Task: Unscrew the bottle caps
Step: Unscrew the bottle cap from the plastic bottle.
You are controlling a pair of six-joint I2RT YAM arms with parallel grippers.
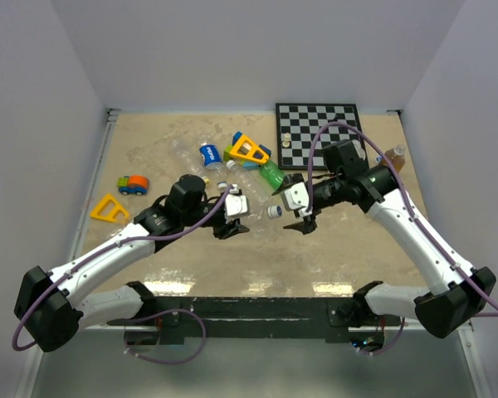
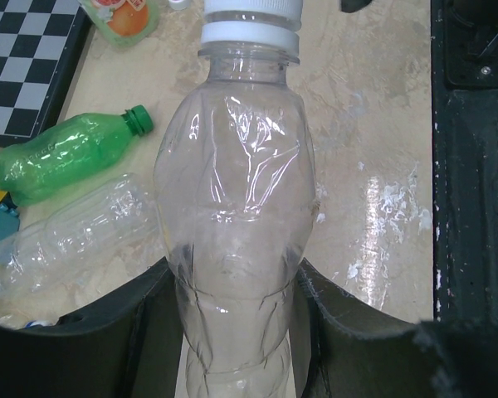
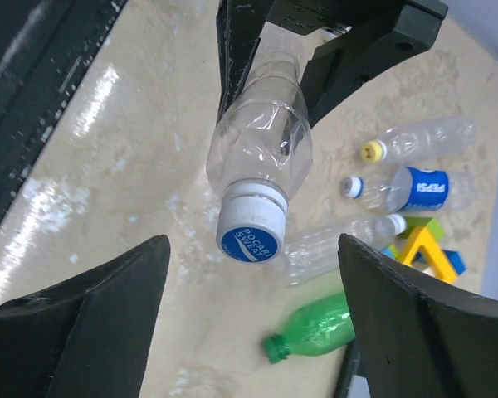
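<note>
While the left gripper (image 1: 233,219) clamps the clear bottle (image 3: 261,137) above the beige, glossy tabletop (image 1: 166,265) between pale walls (image 1: 232,50), the bottle lies roughly level. Its white, blue-topped cap (image 3: 251,234) points at the right gripper (image 3: 253,245), whose jaws stand apart.

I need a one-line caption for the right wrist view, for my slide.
Open right gripper faces the cap of the clear bottle that the left gripper holds above the table.
</note>
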